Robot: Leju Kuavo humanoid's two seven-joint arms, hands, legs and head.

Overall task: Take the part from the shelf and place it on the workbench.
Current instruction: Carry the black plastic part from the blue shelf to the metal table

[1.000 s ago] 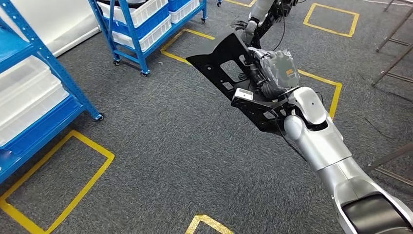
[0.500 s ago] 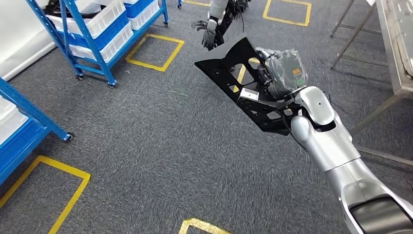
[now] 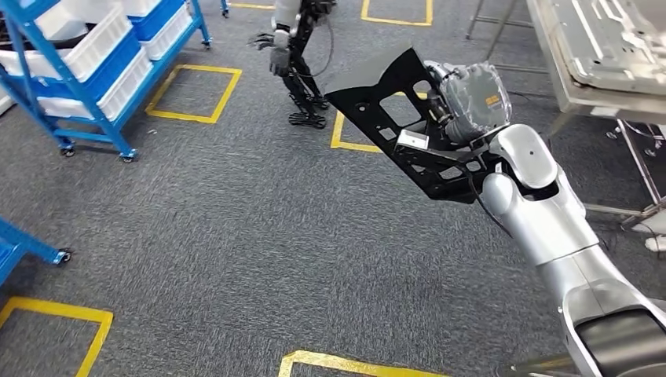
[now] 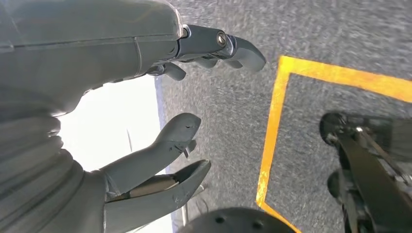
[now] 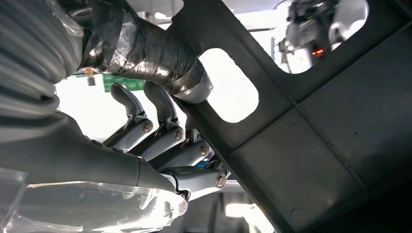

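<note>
Your right robot hand (image 3: 465, 100) gripped the black part (image 3: 397, 118) raised, presumably for carrying toward the tabletop (image 3: 585, 94); left robot hand (image 4: 145, 116) hung released.

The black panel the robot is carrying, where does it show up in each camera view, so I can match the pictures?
Head view: the black panel is right of centre near the top, held up by the right hand.
Right wrist view: the panel fills the right side, thumb and fingers clamped on its edge.
Left wrist view: not in it; the left hand holds nothing.
Shared landmark: the right hand gripping beside a cut-out.
</note>
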